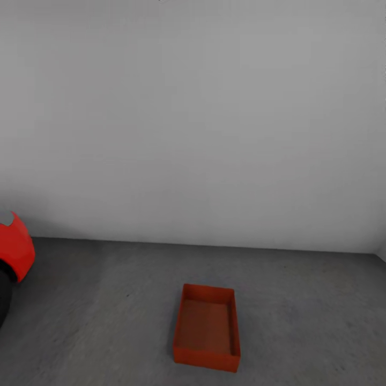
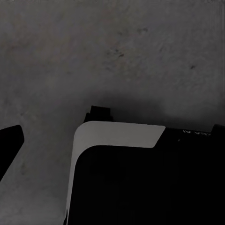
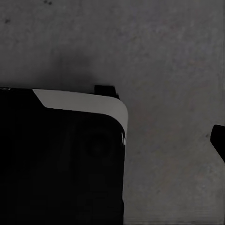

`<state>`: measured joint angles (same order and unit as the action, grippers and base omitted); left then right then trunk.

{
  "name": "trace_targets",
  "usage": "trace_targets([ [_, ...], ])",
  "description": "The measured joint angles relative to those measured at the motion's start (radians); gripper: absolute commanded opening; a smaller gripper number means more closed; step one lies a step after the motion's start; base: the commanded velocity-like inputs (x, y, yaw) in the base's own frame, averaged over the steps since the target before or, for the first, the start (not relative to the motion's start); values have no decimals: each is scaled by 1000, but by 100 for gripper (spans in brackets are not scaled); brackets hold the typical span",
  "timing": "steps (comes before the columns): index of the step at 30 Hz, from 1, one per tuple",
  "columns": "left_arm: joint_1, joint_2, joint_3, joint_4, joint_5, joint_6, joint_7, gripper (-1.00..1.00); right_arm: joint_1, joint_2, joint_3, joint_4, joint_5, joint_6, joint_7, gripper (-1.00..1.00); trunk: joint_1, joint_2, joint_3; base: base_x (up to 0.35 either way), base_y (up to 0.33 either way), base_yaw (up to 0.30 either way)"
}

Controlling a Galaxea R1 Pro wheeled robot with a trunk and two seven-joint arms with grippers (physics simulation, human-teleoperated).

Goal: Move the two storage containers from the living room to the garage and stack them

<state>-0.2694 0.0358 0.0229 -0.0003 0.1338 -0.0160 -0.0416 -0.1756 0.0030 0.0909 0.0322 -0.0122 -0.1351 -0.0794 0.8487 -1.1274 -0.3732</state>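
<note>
On the far left, 1 red car (image 1: pixel 15 252) peeked in beside the white wall (image 1: pixel 193 118). In the middle, 1 storage container (image 1: pixel 207 335) sat flat on the grey garage floor (image 1: pixel 96 316), open side up, with nothing stacked on it. I counted 1 container, not 2.

So the first bin looked placed, and the second was probably still to be fetched. The next job seemed to be going back to get it, then setting it straight on top.

Both wrist views looked down at the floor and the robot's dark base (image 2: pixel 140 183). I could not tell whether the left or right gripper was open or closed.
</note>
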Motion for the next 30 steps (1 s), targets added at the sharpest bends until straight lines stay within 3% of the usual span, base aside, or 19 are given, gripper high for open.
trace_targets([
  [7,0,0,0,-1,0,0,0,100,24,-1,1,0,2,-2,0,100,0,0,11,0,0,0],
  [30,0,1,0,-1,1,-1,0,100,27,0,1,0,2,-2,-1,100,0,0,47,0,0,0],
])
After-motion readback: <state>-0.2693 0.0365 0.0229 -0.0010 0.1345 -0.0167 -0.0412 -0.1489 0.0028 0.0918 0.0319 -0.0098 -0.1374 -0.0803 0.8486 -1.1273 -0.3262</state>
